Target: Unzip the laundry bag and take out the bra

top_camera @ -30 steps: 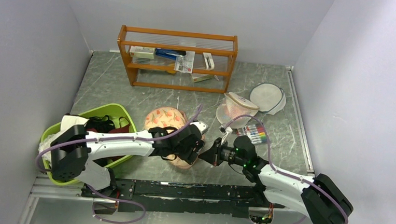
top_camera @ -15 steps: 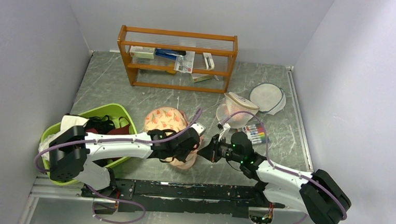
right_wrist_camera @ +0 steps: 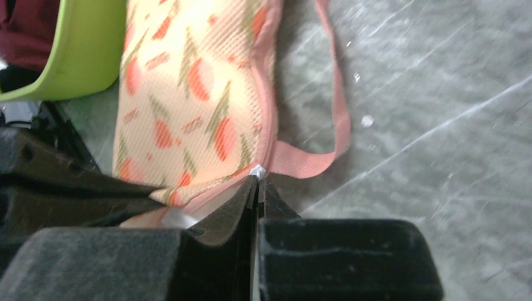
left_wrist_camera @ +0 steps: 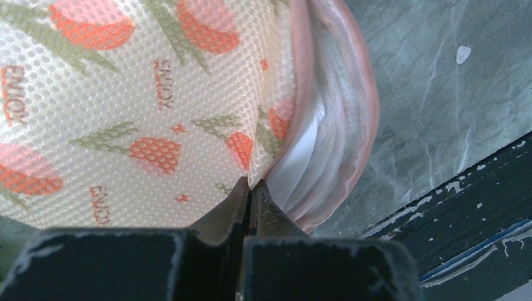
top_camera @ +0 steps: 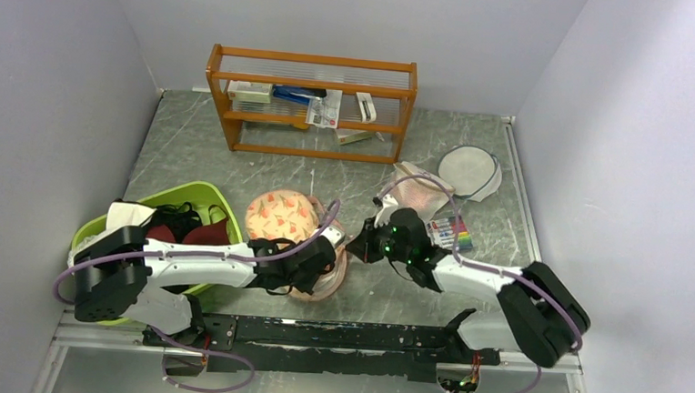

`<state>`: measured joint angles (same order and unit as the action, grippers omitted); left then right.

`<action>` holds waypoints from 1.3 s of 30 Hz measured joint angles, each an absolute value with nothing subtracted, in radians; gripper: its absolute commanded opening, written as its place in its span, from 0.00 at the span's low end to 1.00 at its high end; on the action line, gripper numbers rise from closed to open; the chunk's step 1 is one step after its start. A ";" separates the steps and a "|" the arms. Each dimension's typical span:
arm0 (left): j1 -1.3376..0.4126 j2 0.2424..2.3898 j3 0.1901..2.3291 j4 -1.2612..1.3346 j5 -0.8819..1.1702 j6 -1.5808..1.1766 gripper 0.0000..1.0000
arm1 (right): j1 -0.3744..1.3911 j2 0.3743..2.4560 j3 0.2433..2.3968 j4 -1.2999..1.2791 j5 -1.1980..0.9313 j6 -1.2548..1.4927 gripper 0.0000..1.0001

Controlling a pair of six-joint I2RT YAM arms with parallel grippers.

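The laundry bag (top_camera: 281, 214), peach-pink with orange-red flowers, lies at the table's middle between both arms. My left gripper (top_camera: 318, 266) is shut on the rim of its mesh top flap (left_wrist_camera: 157, 106) at the near lobe; the tips (left_wrist_camera: 251, 185) pinch the fabric. Beside them the seam gapes, and the white bra (left_wrist_camera: 301, 157) shows inside. My right gripper (top_camera: 353, 248) is shut on a small white zip pull (right_wrist_camera: 257, 169) at the bag's right edge, next to a pink strap loop (right_wrist_camera: 339, 125).
A green basket (top_camera: 186, 191) with a dark maroon bra (top_camera: 203, 235) sits left of the bag. A wooden shelf (top_camera: 311, 103) stands at the back. A white mesh dome bag (top_camera: 416, 184), a round mesh disc (top_camera: 470, 172) and a marker pack (top_camera: 451, 232) lie at right.
My left gripper has shut on the bag's flap rim. My right gripper has moved away from the near edge along the bag's right side, holding the zip pull.
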<state>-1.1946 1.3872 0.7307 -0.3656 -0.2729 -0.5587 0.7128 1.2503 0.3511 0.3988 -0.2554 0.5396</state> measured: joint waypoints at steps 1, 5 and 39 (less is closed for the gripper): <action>-1.195 1.382 0.725 -0.362 -0.273 -0.562 0.07 | 0.699 1.283 0.375 0.399 -0.262 0.533 0.00; -1.195 1.370 0.713 -0.339 -0.282 -0.580 0.07 | 0.652 1.407 0.453 0.406 -0.312 0.512 0.00; -1.031 1.118 0.806 -0.462 -0.154 -0.451 0.71 | 0.810 1.201 0.181 0.625 -0.321 0.749 0.00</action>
<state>-1.0313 1.1183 0.8062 -0.4622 -0.1539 -0.4507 0.8097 1.2011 0.1806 0.6250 -0.3210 0.7490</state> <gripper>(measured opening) 0.699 0.007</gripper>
